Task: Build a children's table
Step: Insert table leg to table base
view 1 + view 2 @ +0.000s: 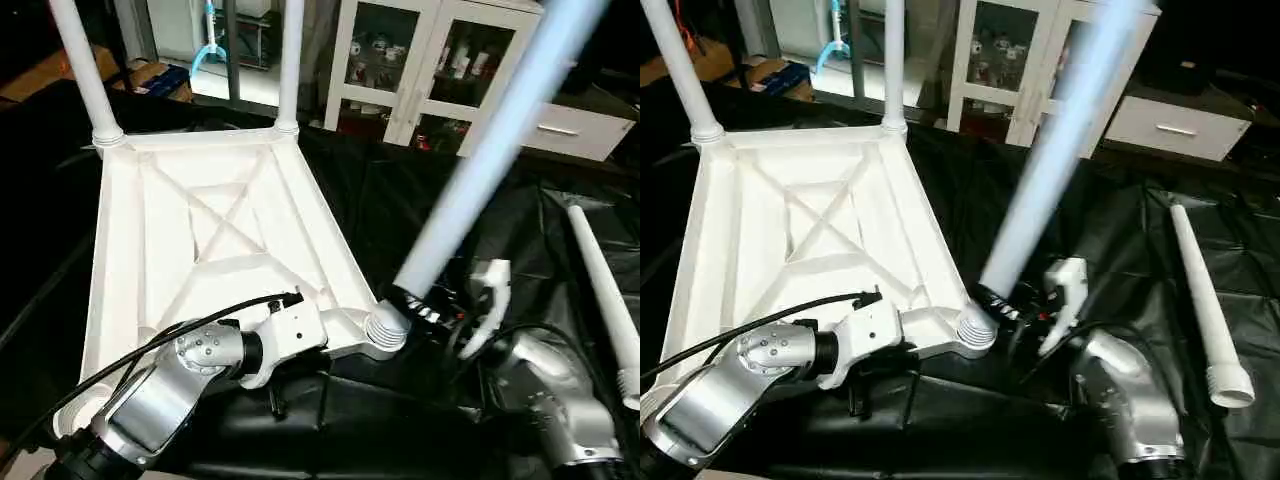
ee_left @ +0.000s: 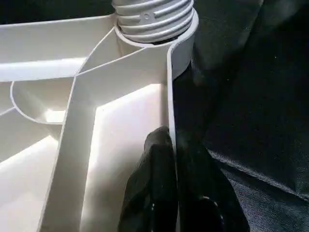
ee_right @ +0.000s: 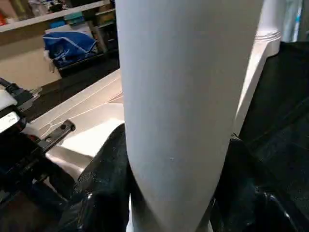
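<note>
between the right gripper's (image 3: 169, 193) fingers — a tilted leg (image 1: 480, 160), threaded end at the corner socket (image 1: 385, 335)

**Background around the black sheet**

I see a black sheet (image 1: 430, 200) covering the work surface. Behind the sheet stands a white cabinet (image 1: 430, 60) with glass doors and bottles inside. Beside the cabinet sits a white drawer unit (image 1: 575, 130); a cardboard box (image 1: 150, 72) lies at the sheet's far left.

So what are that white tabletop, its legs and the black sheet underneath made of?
Tabletop: looks like moulded plastic, smooth semi-gloss, judging by its thin ribs. Leg in the right gripper: likely hollow plastic tube, matte, with a ridged threaded end. Black sheet: probably plastic film; it wrinkles and glints.
</note>
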